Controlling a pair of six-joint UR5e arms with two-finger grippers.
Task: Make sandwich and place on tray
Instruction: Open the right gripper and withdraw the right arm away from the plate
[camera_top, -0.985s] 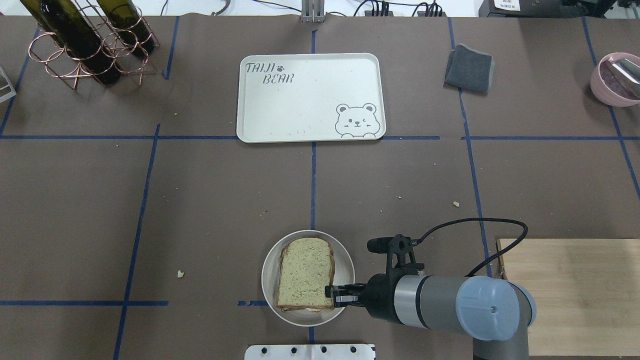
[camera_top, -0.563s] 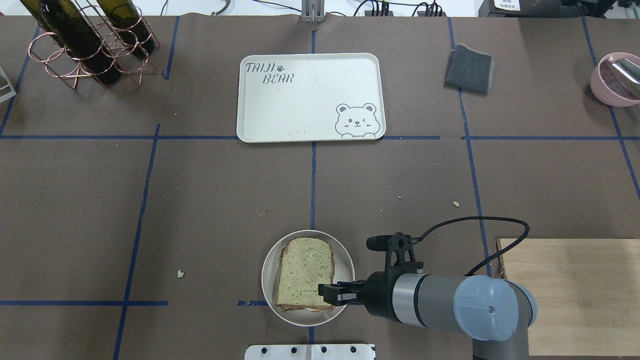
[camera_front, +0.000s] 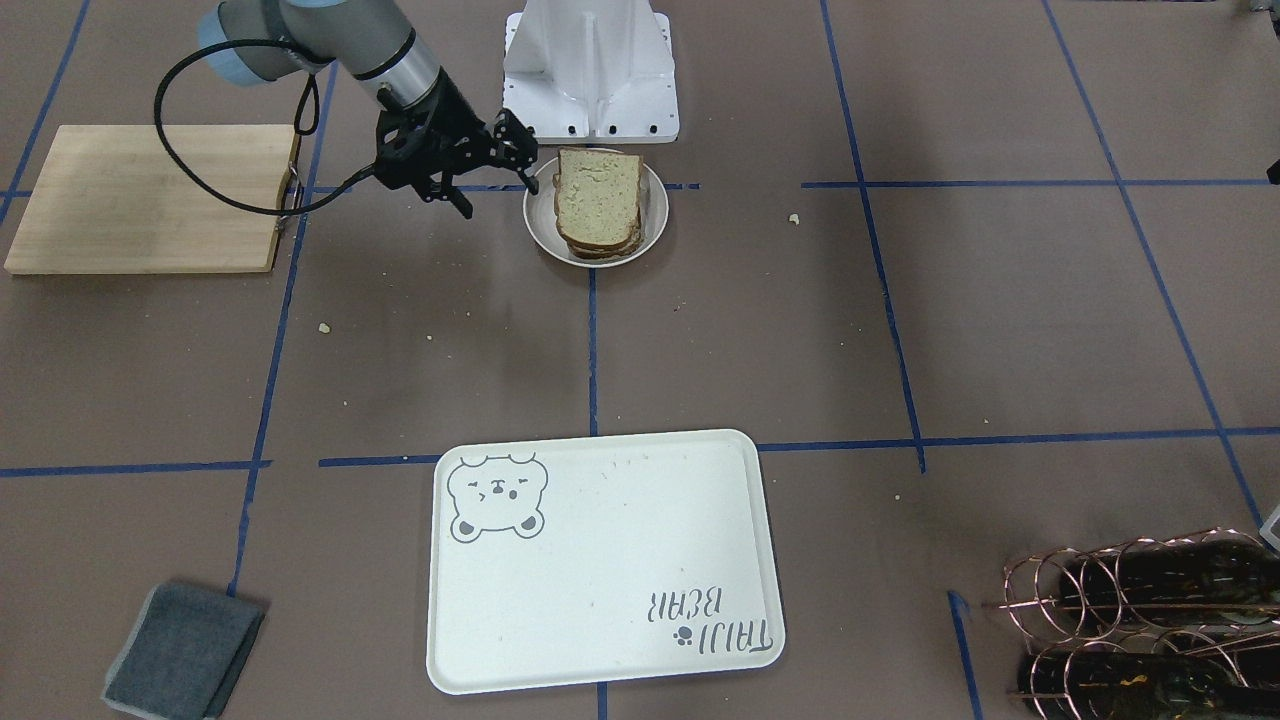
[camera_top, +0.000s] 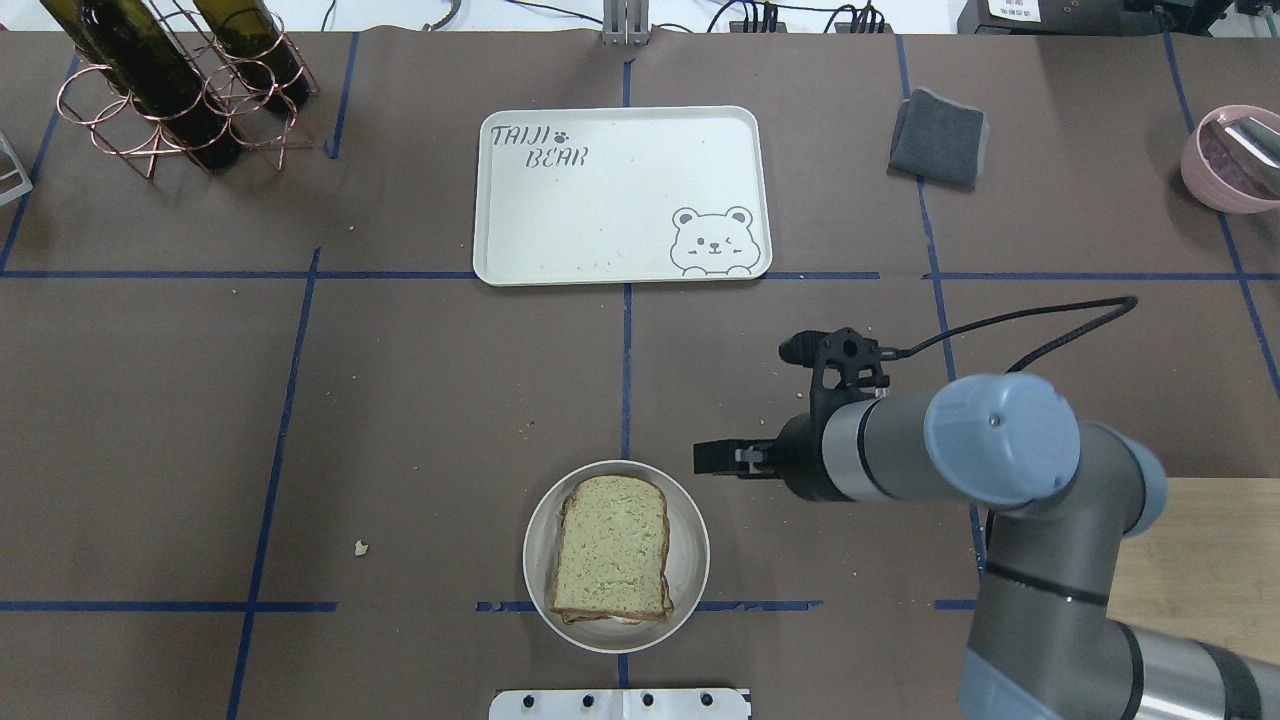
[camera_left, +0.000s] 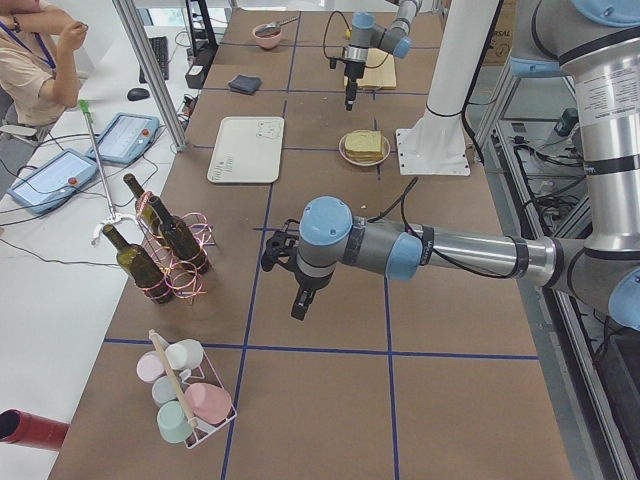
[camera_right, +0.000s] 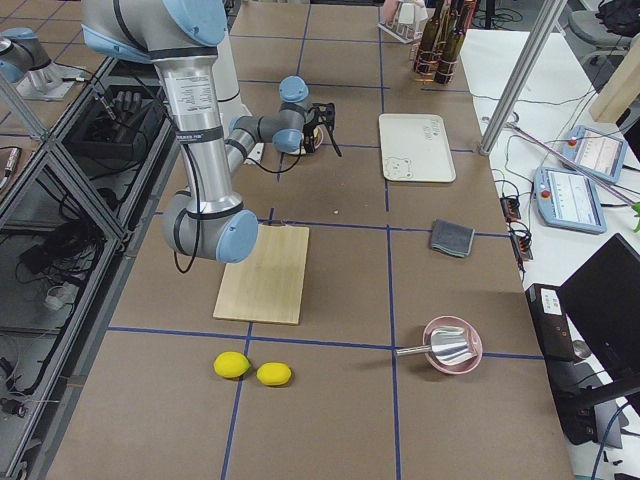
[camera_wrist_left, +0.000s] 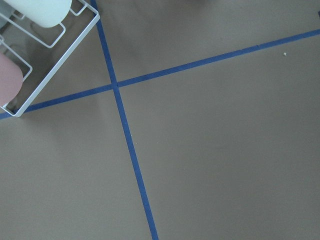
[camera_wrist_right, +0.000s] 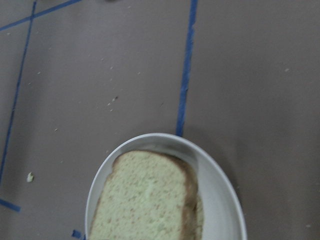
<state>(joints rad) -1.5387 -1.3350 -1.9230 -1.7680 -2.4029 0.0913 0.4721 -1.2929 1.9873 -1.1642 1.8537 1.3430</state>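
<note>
Two bread slices, stacked as the sandwich (camera_top: 610, 548), lie on the round plate (camera_top: 693, 540) at the middle of the table (camera_top: 400, 400) edge nearest my base. The tray (camera_top: 600, 215) sits well apart from it, toward the far edge. My right gripper (camera_top: 706, 457) hovers released and empty, just beyond the plate. My left gripper (camera_left: 298, 308) is open

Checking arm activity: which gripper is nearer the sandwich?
Right. The right gripper hovers close to the plate holding the sandwich; the left gripper is far down the table, by the wine bottles.
</note>
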